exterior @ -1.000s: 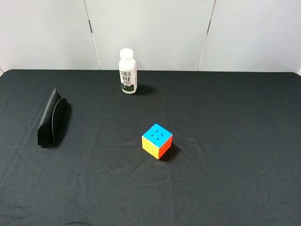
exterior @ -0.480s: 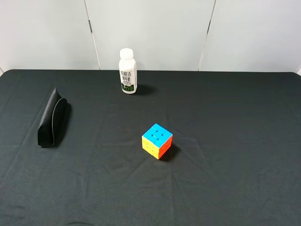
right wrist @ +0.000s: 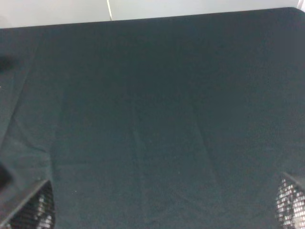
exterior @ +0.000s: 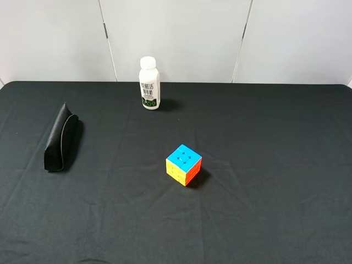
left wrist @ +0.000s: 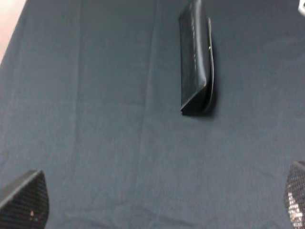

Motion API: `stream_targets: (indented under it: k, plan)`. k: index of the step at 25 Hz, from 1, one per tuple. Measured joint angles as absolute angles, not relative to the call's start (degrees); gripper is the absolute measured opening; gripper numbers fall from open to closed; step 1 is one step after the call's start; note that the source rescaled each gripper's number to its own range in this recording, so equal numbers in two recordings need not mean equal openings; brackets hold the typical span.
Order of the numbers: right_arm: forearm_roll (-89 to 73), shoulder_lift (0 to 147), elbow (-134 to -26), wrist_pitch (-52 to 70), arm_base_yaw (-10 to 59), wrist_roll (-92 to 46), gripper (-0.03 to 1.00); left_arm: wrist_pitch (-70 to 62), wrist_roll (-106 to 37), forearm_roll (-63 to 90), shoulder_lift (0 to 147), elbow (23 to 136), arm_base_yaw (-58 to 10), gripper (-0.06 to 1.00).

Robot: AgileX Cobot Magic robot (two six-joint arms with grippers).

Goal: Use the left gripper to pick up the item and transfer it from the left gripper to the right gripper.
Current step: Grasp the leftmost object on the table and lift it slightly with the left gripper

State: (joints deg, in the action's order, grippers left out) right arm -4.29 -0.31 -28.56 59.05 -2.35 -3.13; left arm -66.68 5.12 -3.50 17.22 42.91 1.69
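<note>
The item, a long flat black pouch (exterior: 60, 138), lies on the black tablecloth at the left side in the exterior high view. Neither arm shows in that view. In the left wrist view the item (left wrist: 195, 57) lies well ahead of my left gripper (left wrist: 159, 205), whose two lattice fingertips (left wrist: 26, 205) stand far apart with only cloth between them. The right wrist view shows my right gripper (right wrist: 164, 205) open over bare cloth, its fingertips (right wrist: 33, 210) at the frame's corners, and no item.
A multicoloured puzzle cube (exterior: 183, 164) sits near the table's middle. A white bottle with a green label (exterior: 149, 83) stands upright at the back, near the grey wall. The black cloth (exterior: 264, 165) covers the whole table.
</note>
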Motion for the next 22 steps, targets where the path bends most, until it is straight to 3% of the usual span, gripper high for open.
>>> stream_targets:
  k: [22]
  plan:
    - [-4.29, -0.31, -28.56, 59.05, -2.35, -3.13, 1.0, -51.69, 5.12, 4.07, 65.21, 45.41, 1.69, 1.0]
